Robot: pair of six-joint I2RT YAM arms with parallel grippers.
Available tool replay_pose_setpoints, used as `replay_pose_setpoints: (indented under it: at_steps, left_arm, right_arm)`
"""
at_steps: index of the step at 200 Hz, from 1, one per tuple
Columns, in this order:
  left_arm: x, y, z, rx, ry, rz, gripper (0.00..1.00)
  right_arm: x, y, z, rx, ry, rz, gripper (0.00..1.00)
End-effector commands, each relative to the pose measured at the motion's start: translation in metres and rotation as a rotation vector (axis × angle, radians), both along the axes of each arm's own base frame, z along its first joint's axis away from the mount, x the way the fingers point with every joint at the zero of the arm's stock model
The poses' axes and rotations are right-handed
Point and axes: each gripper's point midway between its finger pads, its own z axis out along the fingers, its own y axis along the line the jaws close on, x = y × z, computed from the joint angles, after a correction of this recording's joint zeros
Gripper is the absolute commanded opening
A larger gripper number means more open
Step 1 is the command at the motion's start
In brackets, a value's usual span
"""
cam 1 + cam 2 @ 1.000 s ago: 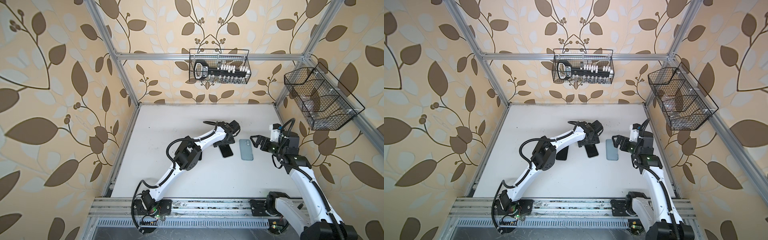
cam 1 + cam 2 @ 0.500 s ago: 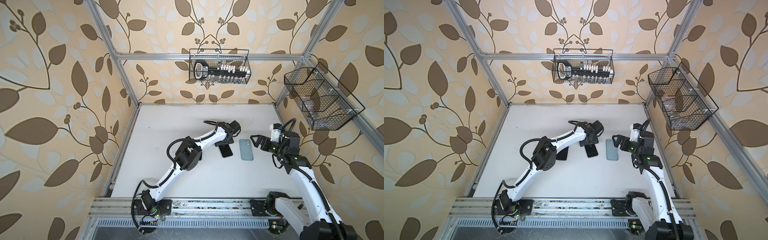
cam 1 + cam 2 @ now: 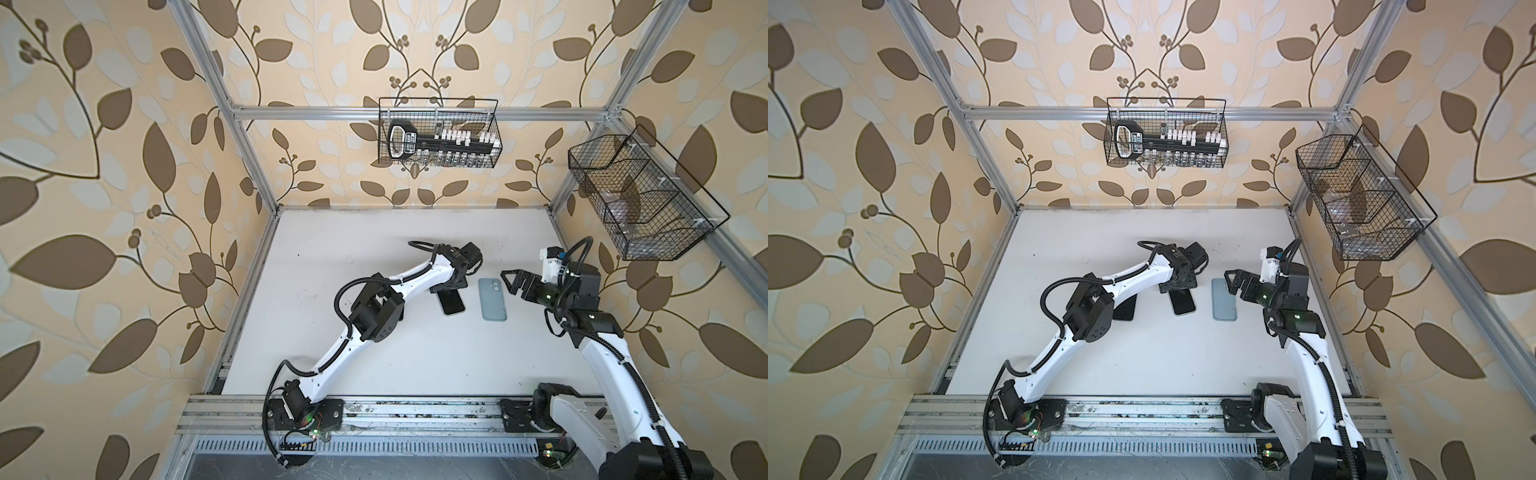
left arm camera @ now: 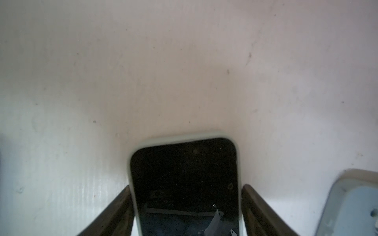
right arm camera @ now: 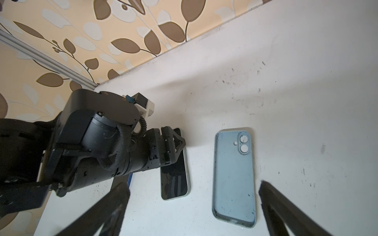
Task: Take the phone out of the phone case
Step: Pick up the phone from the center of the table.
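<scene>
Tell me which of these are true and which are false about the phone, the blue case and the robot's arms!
1. The phone is inside the blue case. False: the phone lies bare on the table, beside the empty case.
2. The right end effector is open and holds nothing. True.
3. The phone lies with its dark screen up. True.
4. The case stands upright on its edge. False: it lies flat on the table, hollow side up.
5. The left end effector has a finger against each long side of the phone. True.
</scene>
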Motion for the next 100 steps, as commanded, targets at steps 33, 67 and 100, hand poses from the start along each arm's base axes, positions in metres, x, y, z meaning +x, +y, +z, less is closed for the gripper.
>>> replay_pose_setpoints:
  at_steps: [33,67,100]
  left_arm:
    - [-0.035,0.027,-0.048,0.17,0.13,-0.05,0.64]
    - [-0.034,0.027,-0.022,0.15,0.101,-0.085,0.56]
    - [-0.035,0.025,0.011,0.102,0.062,-0.099,0.5]
  right_arm:
    - [-0.001,0.001,-0.007,0.012,0.011,0.011,1.0]
    - [-0.002,0.003,-0.006,0.019,0.009,0.015,1.0]
    - [-0.002,0.005,-0.003,0.03,0.001,0.019,1.0]
